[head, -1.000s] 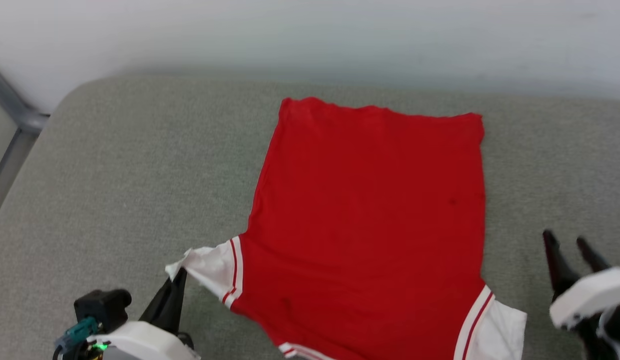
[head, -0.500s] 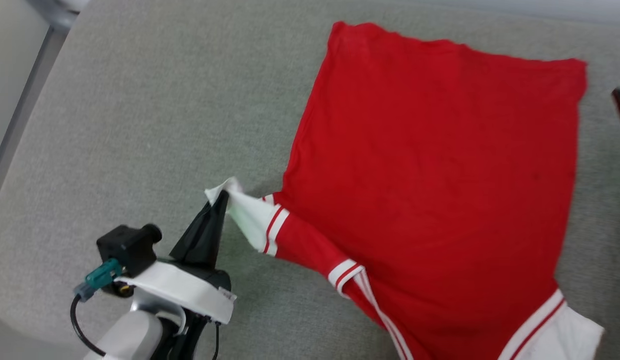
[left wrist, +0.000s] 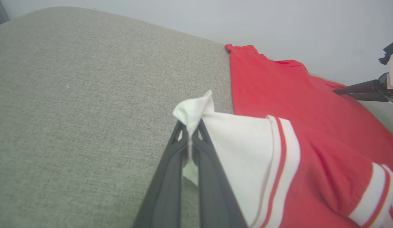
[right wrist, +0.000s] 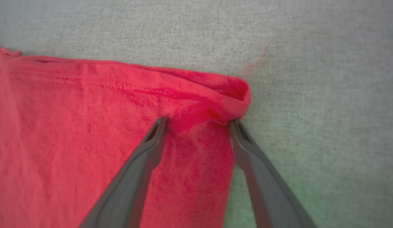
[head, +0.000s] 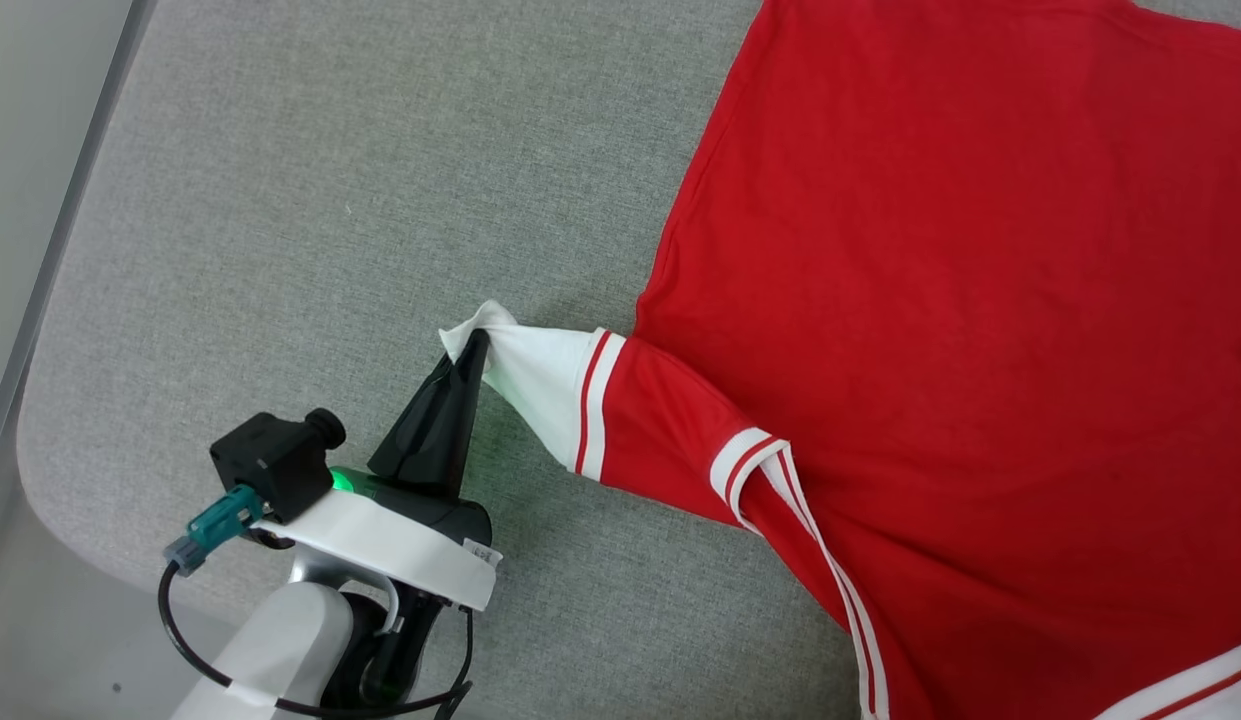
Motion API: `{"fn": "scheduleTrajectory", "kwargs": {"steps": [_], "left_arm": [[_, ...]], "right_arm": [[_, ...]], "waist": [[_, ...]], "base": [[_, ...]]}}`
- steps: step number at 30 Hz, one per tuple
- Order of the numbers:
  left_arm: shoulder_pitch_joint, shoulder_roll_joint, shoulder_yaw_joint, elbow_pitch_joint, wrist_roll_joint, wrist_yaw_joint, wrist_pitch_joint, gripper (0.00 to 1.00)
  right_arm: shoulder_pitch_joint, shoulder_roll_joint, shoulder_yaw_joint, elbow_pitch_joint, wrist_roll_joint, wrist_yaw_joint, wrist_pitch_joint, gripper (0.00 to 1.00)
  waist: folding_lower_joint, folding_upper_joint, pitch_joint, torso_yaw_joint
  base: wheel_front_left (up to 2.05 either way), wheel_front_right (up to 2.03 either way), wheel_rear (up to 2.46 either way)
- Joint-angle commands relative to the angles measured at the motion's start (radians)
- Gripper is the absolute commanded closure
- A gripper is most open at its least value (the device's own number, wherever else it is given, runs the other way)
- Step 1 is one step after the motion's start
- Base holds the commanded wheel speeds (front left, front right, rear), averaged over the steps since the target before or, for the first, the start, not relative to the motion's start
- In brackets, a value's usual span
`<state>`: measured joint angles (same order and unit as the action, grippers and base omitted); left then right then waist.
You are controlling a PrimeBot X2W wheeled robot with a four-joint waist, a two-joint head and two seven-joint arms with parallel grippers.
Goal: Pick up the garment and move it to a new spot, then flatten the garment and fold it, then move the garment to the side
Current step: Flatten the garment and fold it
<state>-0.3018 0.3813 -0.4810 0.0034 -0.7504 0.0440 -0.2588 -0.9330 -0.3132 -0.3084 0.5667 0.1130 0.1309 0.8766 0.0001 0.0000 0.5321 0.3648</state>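
the left pincer (head: 477, 345) pinches a sleeve tip (left wrist: 196, 104) of the garment (head: 930, 300) — a thin hold that may slip — while the right pincer (right wrist: 198, 122), spread astride the hem corner (right wrist: 237, 91), could bunch it.

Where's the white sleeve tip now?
In the head view, the white sleeve tip sits left of the garment's red body, pinched in the left gripper's fingers above the grey cushion.

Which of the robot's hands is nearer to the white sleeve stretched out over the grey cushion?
Left. The left hand is shut on the tip of that white sleeve. The right hand is open around the red hem corner, well away from the sleeve.
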Motion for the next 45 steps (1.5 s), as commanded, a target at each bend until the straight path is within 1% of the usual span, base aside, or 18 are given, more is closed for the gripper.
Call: {"fn": "scheduleTrajectory", "kwargs": {"steps": [1, 2, 3, 4, 8, 11, 15, 20, 25, 28, 31, 36, 41, 43, 45], "left_arm": [[-0.001, -0.005, 0.005, 0.005, 0.008, -0.007, -0.006, 1.0], [0.002, -0.008, 0.008, 0.008, 0.01, -0.009, -0.007, 1.0], [0.002, -0.011, 0.01, 0.012, 0.01, -0.012, -0.007, 1.0], [0.003, -0.015, 0.012, 0.016, 0.013, -0.016, -0.007, 1.0], [0.009, -0.025, 0.02, 0.036, 0.016, -0.025, -0.008, 1.0], [0.02, -0.023, 0.023, 0.049, 0.02, -0.025, -0.008, 1.0], [0.045, -0.011, 0.034, 0.068, 0.018, -0.008, -0.007, 1.0], [0.09, 0.02, 0.049, 0.076, 0.019, 0.023, 0.009, 1.0], [0.141, 0.052, 0.064, 0.055, 0.016, 0.062, 0.028, 1.0], [0.18, 0.076, 0.074, 0.038, 0.016, 0.091, 0.045, 1.0], [0.213, 0.094, 0.082, 0.018, 0.013, 0.117, 0.061, 1.0], [0.266, 0.114, 0.079, -0.01, 0.011, 0.15, 0.09, 1.0], [0.305, 0.123, 0.077, -0.028, 0.006, 0.176, 0.111, 1.0], [0.313, 0.126, 0.075, -0.035, 0.005, 0.182, 0.119, 1.0], [0.319, 0.131, 0.074, -0.042, 0.003, 0.188, 0.126, 1.0]], "right_arm": [[0.054, 0.026, -0.005, 0.06, -0.012, -0.001, 0.071, 0.0], [0.062, 0.033, -0.014, 0.067, -0.018, -0.001, 0.106, 0.26], [0.064, 0.039, -0.02, 0.066, -0.02, -0.001, 0.134, 0.76], [0.066, 0.043, -0.027, 0.06, -0.021, -0.001, 0.152, 1.0], [0.055, 0.032, -0.03, -0.003, -0.031, -0.001, 0.141, 1.0], [0.052, 0.003, -0.012, -0.055, -0.032, -0.001, 0.122, 1.0], [0.084, -0.03, 0.036, -0.137, -0.002, -0.001, 0.105, 1.0], [0.22, -0.062, 0.067, -0.245, 0.066, -0.001, 0.117, 1.0], [0.419, -0.079, 0.069, -0.395, 0.134, -0.001, 0.144, 1.0], [0.561, -0.064, 0.045, -0.494, 0.158, -0.001, 0.153, 1.0], [0.715, -0.035, 0.017, -0.588, 0.182, -0.001, 0.159, 1.0], [0.939, 0.033, -0.021, -0.703, 0.2, -0.001, 0.156, 1.0], [1.133, 0.151, -0.034, -0.734, 0.198, -0.001, 0.119, 1.0], [1.196, 0.199, -0.036, -0.718, 0.197, -0.001, 0.107, 1.0], [1.234, 0.231, -0.026, -0.7, 0.212, -0.001, 0.079, 1.0]], "waist": [[-0.0001, 0.0, 0.004, 0.003], [-0.0001, 0.0, 0.003, 0.004], [-0.0001, 0.0, 0.003, 0.004], [-0.0001, 0.0, 0.002, 0.004], [-0.0001, 0.0, -0.018, -0.001], [-0.0001, 0.0, -0.05, -0.011], [-0.0001, 0.0, -0.116, -0.046], [-0.0001, 0.0, -0.209, -0.105], [-0.0001, 0.0, -0.295, -0.169], [-0.0001, 0.0, -0.349, -0.206], [-0.0001, 0.0, -0.391, -0.244], [-0.0001, 0.0, -0.437, -0.296], [-0.0001, 0.0, -0.468, -0.329], [-0.0001, 0.0, -0.474, -0.337], [-0.0001, 0.0, -0.476, -0.346]], "base": [[0.0, 0.0, 0.0], [0.0, 0.0, 0.0], [0.0, 0.0, 0.0], [0.0, 0.0, 0.0], [0.0, 0.0, 0.0], [0.0, 0.0, 0.0], [0.0, 0.0, 0.0], [0.0, 0.0, 0.0], [0.0, 0.0, 0.0], [0.0, 0.0, 0.0], [0.0, 0.0, 0.0], [0.0, 0.0, 0.0], [0.0, 0.0, 0.0], [0.0, 0.0, 0.0], [0.0, 0.0, 0.0]]}}
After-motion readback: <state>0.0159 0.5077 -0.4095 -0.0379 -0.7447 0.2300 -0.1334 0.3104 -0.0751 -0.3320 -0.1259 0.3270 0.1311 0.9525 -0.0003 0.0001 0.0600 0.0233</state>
